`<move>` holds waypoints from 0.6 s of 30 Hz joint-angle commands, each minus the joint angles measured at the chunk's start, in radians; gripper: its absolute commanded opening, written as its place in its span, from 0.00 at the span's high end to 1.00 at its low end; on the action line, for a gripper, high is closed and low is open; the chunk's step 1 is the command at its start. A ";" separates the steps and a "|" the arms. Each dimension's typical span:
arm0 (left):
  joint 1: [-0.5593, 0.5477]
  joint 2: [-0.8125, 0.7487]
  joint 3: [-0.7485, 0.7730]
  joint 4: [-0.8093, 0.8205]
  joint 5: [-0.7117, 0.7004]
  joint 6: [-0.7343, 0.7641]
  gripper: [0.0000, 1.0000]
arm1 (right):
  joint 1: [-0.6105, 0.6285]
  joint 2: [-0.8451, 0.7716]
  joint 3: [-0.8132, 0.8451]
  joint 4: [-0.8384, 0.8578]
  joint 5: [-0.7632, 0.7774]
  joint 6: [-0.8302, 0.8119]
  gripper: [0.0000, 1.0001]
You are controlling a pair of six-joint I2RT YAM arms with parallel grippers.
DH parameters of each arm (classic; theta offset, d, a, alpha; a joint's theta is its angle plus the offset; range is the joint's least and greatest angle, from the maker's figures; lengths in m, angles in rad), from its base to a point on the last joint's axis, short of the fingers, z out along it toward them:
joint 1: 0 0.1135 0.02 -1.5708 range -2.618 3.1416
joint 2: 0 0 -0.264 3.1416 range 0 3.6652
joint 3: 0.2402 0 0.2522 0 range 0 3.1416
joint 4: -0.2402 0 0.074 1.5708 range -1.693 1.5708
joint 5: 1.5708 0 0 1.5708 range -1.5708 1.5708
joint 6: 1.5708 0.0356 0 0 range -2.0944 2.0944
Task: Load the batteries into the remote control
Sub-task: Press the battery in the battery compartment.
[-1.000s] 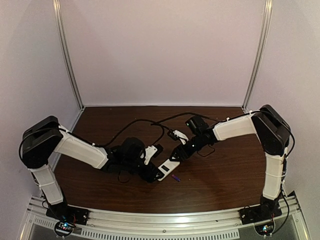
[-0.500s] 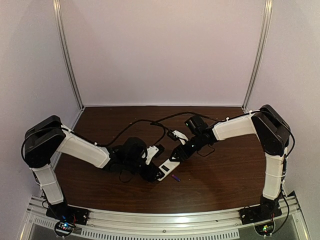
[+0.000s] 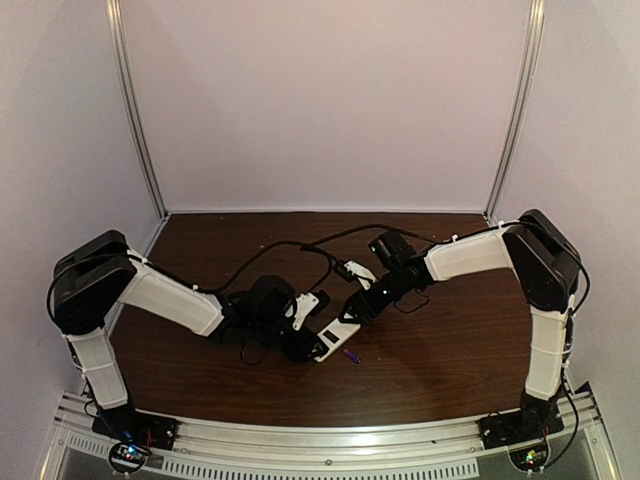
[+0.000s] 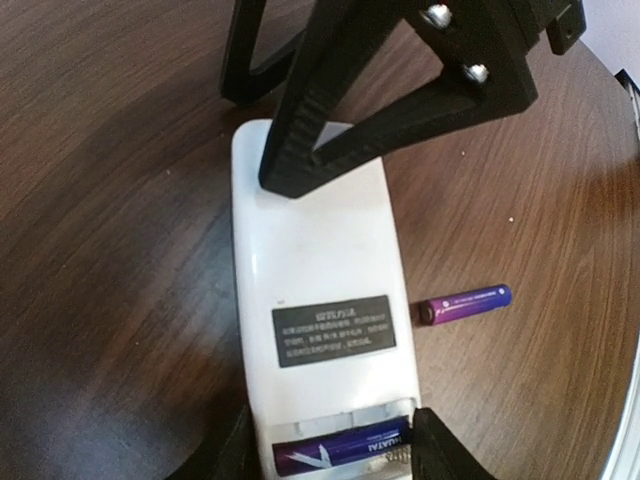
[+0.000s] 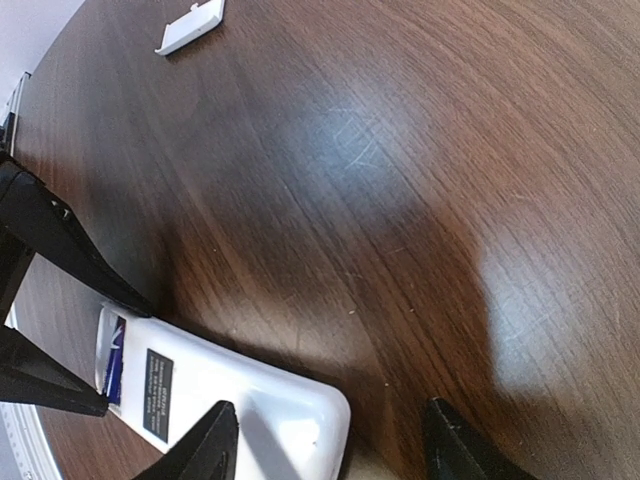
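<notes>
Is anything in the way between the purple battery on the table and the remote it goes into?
Nothing visible. Only bare table lies between the loose battery and the remote. Another battery already sits in the remote's open end, which the left hand grips from both sides.

White remote control (image 4: 318, 290) back-face up; one purple battery (image 4: 340, 447) in recess; other battery (image 4: 465, 303) loose beside.

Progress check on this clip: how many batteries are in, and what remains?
Done: one battery sits in the open compartment of the remote control. In hand: the left pincer holds that end; the open right pincer straddles the other. Left: the second battery lies on the table beside it, the cover off.
</notes>
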 commanded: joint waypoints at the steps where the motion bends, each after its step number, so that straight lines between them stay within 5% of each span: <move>1: 0.006 0.035 0.018 0.004 0.005 0.001 0.49 | 0.013 0.027 -0.009 -0.091 0.039 -0.006 0.36; 9: 0.004 0.066 0.014 0.003 0.012 0.003 0.57 | 0.014 0.031 -0.007 -0.096 0.042 -0.010 0.36; 18: 0.028 0.015 0.034 -0.009 -0.004 -0.007 0.37 | 0.004 0.015 -0.005 -0.085 0.055 0.015 0.35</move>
